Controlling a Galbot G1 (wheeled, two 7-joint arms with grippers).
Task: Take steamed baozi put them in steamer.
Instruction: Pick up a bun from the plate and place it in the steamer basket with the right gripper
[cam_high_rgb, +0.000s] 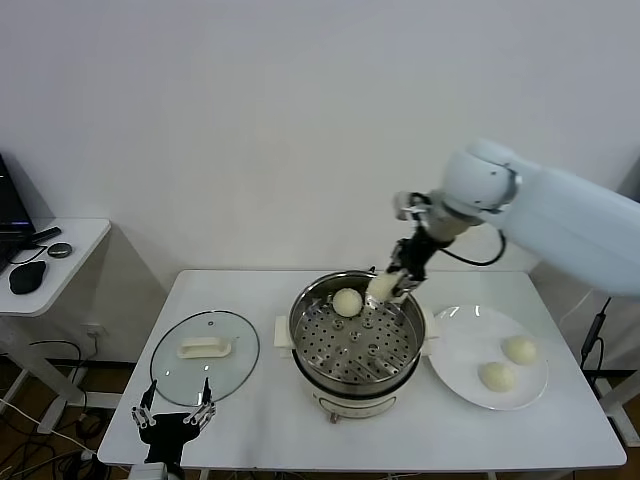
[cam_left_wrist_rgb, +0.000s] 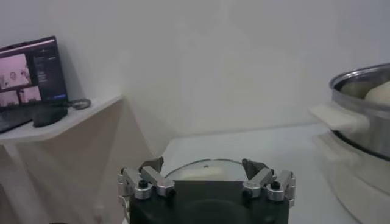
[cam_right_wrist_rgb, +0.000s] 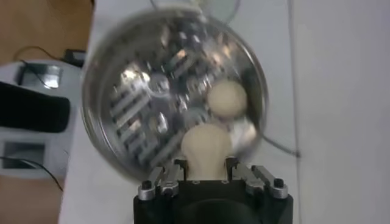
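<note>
The steamer (cam_high_rgb: 357, 346) stands mid-table, a shiny steel pot with a perforated tray on a white base. One baozi (cam_high_rgb: 347, 302) lies on the tray at the far side. My right gripper (cam_high_rgb: 386, 288) is shut on a second baozi (cam_right_wrist_rgb: 206, 146) and holds it over the pot's far rim, next to the first one (cam_right_wrist_rgb: 226, 98). Two more baozi (cam_high_rgb: 519, 349) (cam_high_rgb: 497, 376) lie on the white plate (cam_high_rgb: 462, 352) right of the pot. My left gripper (cam_high_rgb: 172, 416) is open and empty at the table's front left edge.
A round glass lid (cam_high_rgb: 205, 355) with a cream handle lies flat left of the steamer, just beyond my left gripper; it also shows in the left wrist view (cam_left_wrist_rgb: 204, 172). A side table (cam_high_rgb: 50, 262) with a mouse and laptop stands far left.
</note>
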